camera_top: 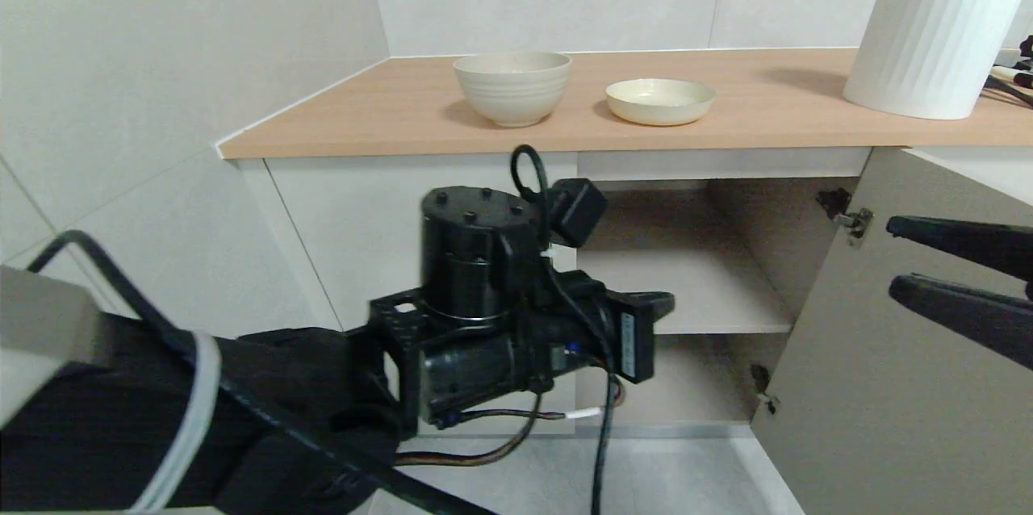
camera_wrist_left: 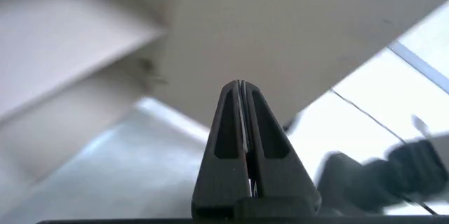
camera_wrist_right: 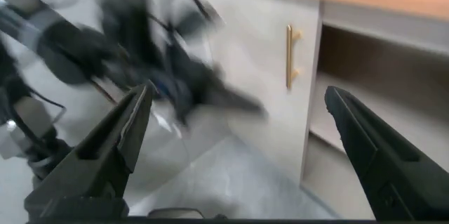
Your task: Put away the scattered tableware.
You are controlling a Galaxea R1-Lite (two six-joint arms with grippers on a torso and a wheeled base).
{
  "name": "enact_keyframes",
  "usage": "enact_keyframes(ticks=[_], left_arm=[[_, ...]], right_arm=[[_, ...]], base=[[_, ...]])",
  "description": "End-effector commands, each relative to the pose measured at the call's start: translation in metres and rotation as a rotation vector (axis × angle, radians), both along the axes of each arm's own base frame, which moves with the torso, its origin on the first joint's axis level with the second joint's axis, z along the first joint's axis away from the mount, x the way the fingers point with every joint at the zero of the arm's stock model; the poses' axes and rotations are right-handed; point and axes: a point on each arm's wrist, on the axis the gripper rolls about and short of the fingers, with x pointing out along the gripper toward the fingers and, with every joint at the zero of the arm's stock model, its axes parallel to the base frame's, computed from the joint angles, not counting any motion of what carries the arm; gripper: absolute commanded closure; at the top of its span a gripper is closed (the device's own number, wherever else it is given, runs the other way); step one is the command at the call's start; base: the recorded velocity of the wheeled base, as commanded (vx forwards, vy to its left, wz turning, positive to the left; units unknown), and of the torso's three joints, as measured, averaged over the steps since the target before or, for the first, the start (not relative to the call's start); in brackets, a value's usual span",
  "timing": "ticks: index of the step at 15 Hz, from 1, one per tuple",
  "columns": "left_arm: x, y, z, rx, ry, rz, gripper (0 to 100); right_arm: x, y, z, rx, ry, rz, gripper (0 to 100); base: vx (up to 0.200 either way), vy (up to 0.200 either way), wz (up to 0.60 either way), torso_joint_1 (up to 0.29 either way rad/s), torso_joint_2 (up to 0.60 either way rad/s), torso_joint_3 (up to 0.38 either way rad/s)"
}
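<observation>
- So: the bowl (camera_top: 513, 87) and the shallow dish (camera_top: 660, 100) sit upright on the counter (camera_top: 387, 115). The bowl is nearer the counter's wall-side corner and the dish is beside it, not touching.
- Both grippers are below the counter top, so both pieces lie up and forward. They're round, so there's no long axis and a rim grasp works from any side.
- Left gripper (camera_wrist_left: 242, 112): fingers pressed together, holding nothing, aimed nearly level in front of the open cabinet under the counter. The left arm (camera_top: 484, 297) is in front of the counter edge, roughly under the bowl, so it's probably the nearer arm for the bowl.
- Right gripper (camera_top: 893, 255): jaws spread wide, nothing in them, out in front of the open door (camera_top: 855, 386) below the counter. The door doesn't stand between it and the shelf (camera_top: 686, 281).
- That shelf under the counter looks like the drop spot.
- Counter is smooth wood-look laminate, with a white ribbed container (camera_top: 936, 27) at its far end.
- Tiled walls, pale floor.
</observation>
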Motion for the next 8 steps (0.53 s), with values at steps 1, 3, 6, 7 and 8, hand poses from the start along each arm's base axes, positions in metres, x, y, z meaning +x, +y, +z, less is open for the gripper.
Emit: enact_keyframes(ticks=[1,3,6,7,8], left_arm=[[-0.012,0.08,0.033,-0.01,-0.058,0.146,100],[-0.03,0.123,0.047,0.025,-0.057,0.229,100],[-0.06,0.177,0.062,0.111,-0.041,0.351,100],[-0.068,0.187,0.064,0.116,-0.035,0.381,100],[-0.075,0.197,0.063,0.114,-0.031,0.414,100]], right_arm=[[0.03,0.015,-0.009,-0.042,0.081,-0.006,0],[0.056,0.024,-0.009,-0.06,0.113,-0.053,0],[0.091,0.036,-0.013,-0.099,0.136,-0.259,0],[0.093,0.036,-0.014,-0.102,0.147,-0.292,0],[0.092,0.035,-0.016,-0.112,0.161,-0.302,0]], base=[[0.0,0.0,0.0,0.0,0.0,0.0],[0.0,0.0,0.0,0.0,0.0,0.0],[0.0,0.0,0.0,0.0,0.0,0.0],[0.0,0.0,0.0,0.0,0.0,0.0],[0.0,0.0,0.0,0.0,0.0,0.0]])
